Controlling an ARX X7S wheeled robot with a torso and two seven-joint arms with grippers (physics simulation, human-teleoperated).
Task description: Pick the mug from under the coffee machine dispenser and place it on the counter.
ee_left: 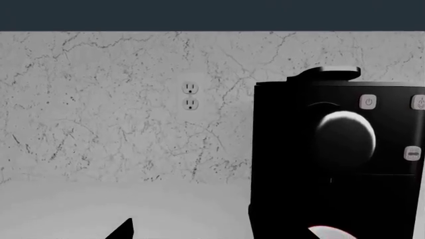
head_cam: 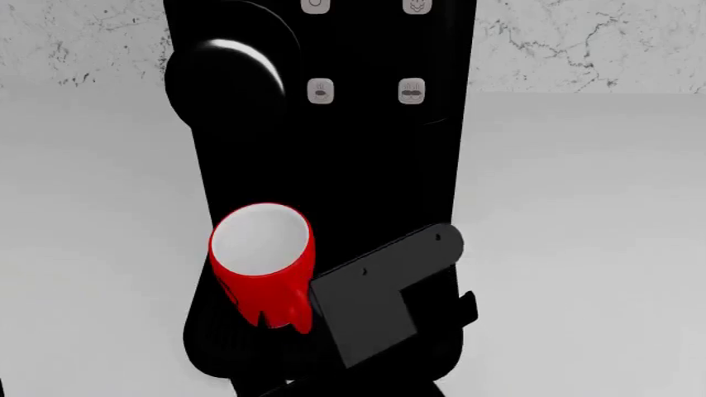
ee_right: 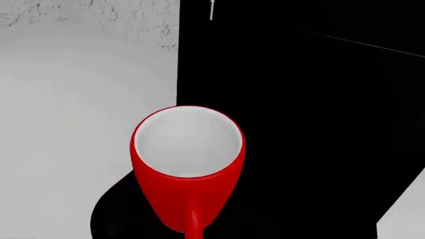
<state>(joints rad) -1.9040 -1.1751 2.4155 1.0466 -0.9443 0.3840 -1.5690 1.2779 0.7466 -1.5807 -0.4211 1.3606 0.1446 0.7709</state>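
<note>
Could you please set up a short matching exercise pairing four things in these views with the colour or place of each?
Things:
1. mug
2. coffee machine dispenser
3. counter
4. wall socket

Descriptions:
A. glossy black, with pale button icons
B. red outside, white inside
C. set in the marbled wall, beside the machine
D. plain white, spreading around the machine

Pairs: 1-B, 2-A, 3-D, 4-C
</note>
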